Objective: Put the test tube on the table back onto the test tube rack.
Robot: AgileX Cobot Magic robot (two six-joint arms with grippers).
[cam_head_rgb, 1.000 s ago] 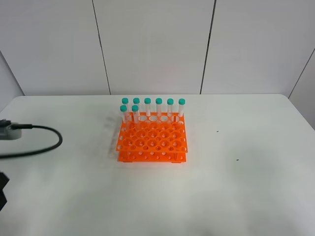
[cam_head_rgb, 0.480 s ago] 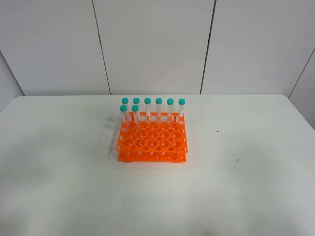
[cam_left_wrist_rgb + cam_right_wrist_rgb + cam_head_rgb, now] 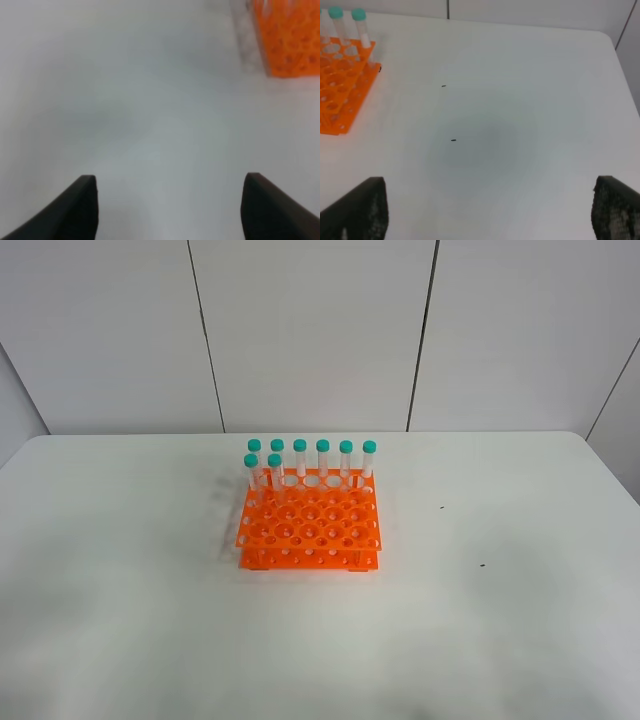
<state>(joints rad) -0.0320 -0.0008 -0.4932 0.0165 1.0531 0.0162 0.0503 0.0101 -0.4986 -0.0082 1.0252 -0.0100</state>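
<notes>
The orange test tube rack (image 3: 310, 525) stands mid-table on the white table (image 3: 500, 630). Several teal-capped test tubes (image 3: 300, 458) stand upright in its back two rows. No tube lies loose on the table in any view. Neither gripper shows in the exterior high view. In the left wrist view my left gripper (image 3: 170, 179) is open and empty over bare table, with a corner of the rack (image 3: 287, 40) ahead. In the right wrist view my right gripper (image 3: 490, 181) is open and empty, with the rack (image 3: 340, 95) and two tubes (image 3: 359, 25) off to one side.
Two small dark specks (image 3: 442, 507) mark the table right of the rack; they also show in the right wrist view (image 3: 453, 140). A white panelled wall (image 3: 310, 330) runs behind the table's far edge.
The left arm and its cable, at the left edge of the exterior view one second ago, have left that view. The rack and tubes have not moved.
</notes>
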